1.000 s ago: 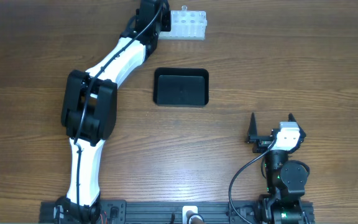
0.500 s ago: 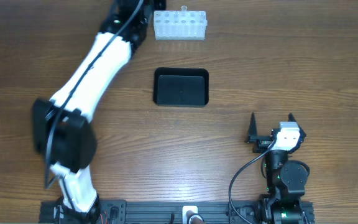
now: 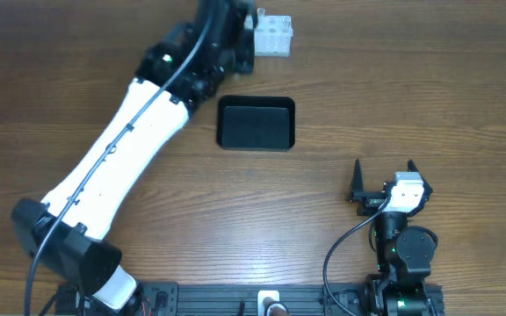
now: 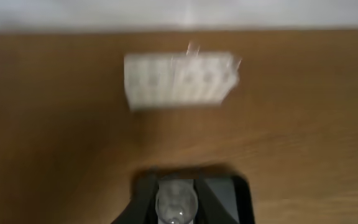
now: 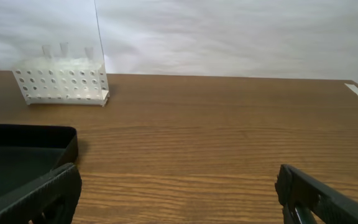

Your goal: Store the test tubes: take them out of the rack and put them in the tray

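One clear test tube (image 4: 176, 208) is pinched in the left gripper (image 4: 176, 198), though it looks blurry. The white rack (image 4: 180, 78) sits on the wooden table (image 3: 464, 88) a little ahead of that gripper, not touching it. Other tubes (image 5: 63, 51) poke up from the rack. The right gripper (image 3: 383, 175) has its fingers spread wide and holds nothing. The black tray (image 3: 256, 123) lies ahead of it and to its left, with the rack farther off past the tray.
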Controlling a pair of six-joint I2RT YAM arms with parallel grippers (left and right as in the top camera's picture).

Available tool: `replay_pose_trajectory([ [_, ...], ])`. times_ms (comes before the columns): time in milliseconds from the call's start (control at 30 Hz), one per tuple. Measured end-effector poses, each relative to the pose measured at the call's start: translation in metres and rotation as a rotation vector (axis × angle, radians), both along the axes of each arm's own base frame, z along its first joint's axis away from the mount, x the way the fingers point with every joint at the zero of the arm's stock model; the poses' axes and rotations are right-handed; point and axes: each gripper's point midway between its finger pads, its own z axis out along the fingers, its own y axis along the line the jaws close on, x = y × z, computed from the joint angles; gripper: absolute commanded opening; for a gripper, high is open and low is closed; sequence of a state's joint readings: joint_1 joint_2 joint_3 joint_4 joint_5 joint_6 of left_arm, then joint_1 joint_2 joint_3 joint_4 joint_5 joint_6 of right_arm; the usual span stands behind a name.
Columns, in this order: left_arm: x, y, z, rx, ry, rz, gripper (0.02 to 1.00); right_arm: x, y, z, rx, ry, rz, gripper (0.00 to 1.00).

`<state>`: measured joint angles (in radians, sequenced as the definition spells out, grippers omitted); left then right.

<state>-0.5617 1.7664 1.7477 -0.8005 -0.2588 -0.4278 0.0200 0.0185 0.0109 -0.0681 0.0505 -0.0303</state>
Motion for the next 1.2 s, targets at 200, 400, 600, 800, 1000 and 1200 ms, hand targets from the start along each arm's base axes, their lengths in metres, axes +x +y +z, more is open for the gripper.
replay_pose_trajectory([
  [200, -0.011, 0.002, -0.07, 0.016, 0.126, 0.078, 0.075, 0.0, 0.0, 0.0, 0.0, 0.0, 0.0, 0.993],
  [400, -0.013, 0.005, -0.129, 0.082, 0.231, 0.114, 0.075, 0.0, 0.0, 0.0, 0.0, 0.0, 0.0, 0.991],
  [600, -0.01, 0.005, -0.153, 0.112, 0.264, 0.121, 0.077, 0.0, 0.0, 0.0, 0.0, 0.0, 0.0, 0.993],
  [800, -0.008, 0.008, -0.166, 0.142, 0.279, 0.13, 0.088, 0.0, 0.0, 0.0, 0.0, 0.0, 0.0, 0.991],
  [1000, -0.002, 0.014, -0.181, 0.154, 0.291, 0.147, 0.102, 0.0, 0.0, 0.0, 0.0, 0.0, 0.0, 0.991],
  [1200, 0.001, 0.019, -0.186, 0.158, 0.296, 0.162, 0.106, 0.0, 0.0, 0.0, 0.0, 0.0, 0.0, 0.991],
])
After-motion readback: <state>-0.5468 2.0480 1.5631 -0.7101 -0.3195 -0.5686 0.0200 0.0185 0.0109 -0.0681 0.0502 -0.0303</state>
